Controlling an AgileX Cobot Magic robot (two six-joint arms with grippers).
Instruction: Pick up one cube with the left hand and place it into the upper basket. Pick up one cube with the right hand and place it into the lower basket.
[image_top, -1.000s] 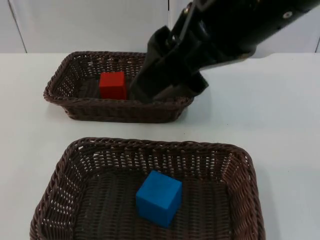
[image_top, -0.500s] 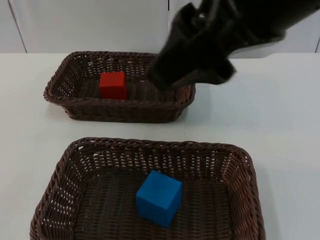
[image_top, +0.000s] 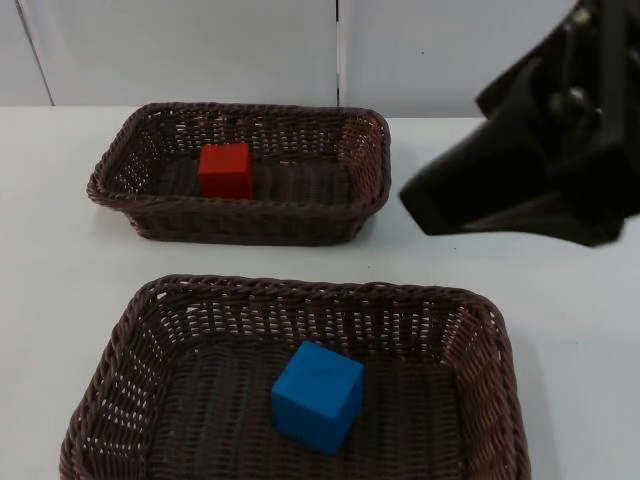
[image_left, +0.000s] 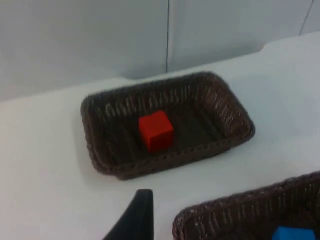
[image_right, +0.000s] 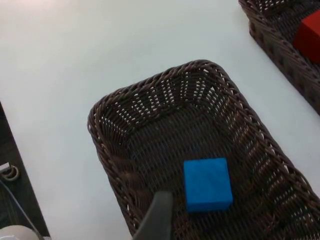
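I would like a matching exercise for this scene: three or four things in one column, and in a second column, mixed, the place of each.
Things:
1. red cube
2. blue cube
3. right gripper
4. upper basket

Places:
A. inside the lower basket
B. above the table, right of the upper basket
C. nearest the grey wall
D. inside the upper basket

Pairs: 1-D, 2-A, 3-B, 4-C

The top camera looks down and forward from the near side, taking in both baskets. The left wrist camera hangs high, facing the far basket (image_left: 167, 125) and the partition wall. The right wrist camera looks down on the near basket (image_right: 200, 150); all share both baskets.
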